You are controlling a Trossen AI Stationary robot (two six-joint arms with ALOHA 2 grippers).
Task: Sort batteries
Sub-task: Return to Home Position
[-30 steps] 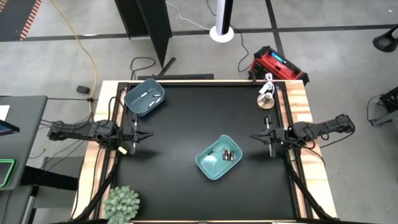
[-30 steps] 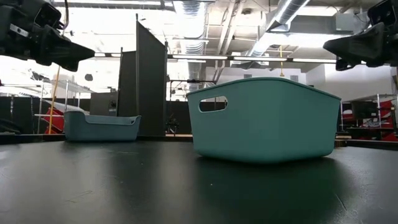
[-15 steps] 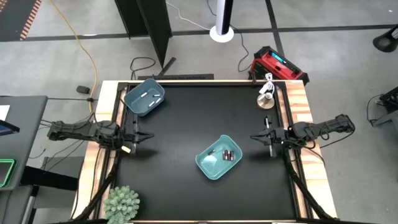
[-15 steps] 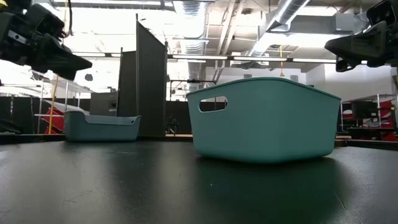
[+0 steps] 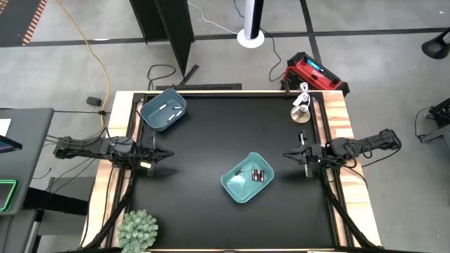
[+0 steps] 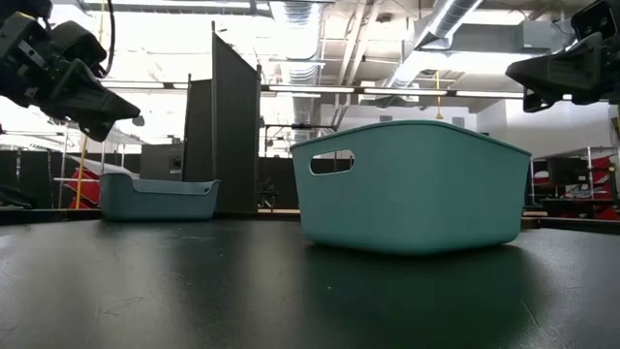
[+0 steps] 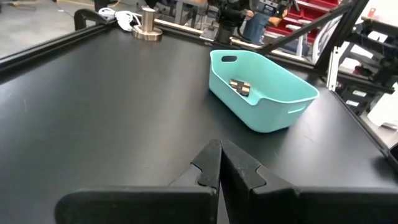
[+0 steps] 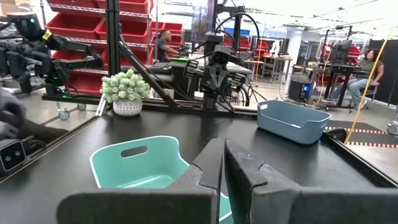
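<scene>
A teal bin (image 5: 246,179) stands a little right of the table's middle, with dark batteries (image 5: 259,175) lying on its floor; the left wrist view shows those batteries (image 7: 240,86) too. A blue-grey bin (image 5: 163,109) at the far left corner holds white batteries (image 5: 169,107). My left gripper (image 5: 167,154) hovers shut above the left edge, pointing at the teal bin (image 7: 261,90). My right gripper (image 5: 287,154) hovers shut above the right edge, facing the left one. Both grippers are empty. Their shut fingers show in the left wrist view (image 7: 219,163) and the right wrist view (image 8: 222,163).
A metal cylinder with a white cable (image 5: 301,111) stands at the far right corner. A potted plant (image 5: 137,228) sits at the near left corner. A raised black rim (image 5: 133,126) runs round the table. Bare black tabletop (image 5: 211,140) lies between the bins. People sit far off (image 8: 165,43).
My left gripper has tipped its fingers downward and sunk a little, drawing slightly toward the table's left edge, still shut. The right gripper and both bins have stayed where they were.
</scene>
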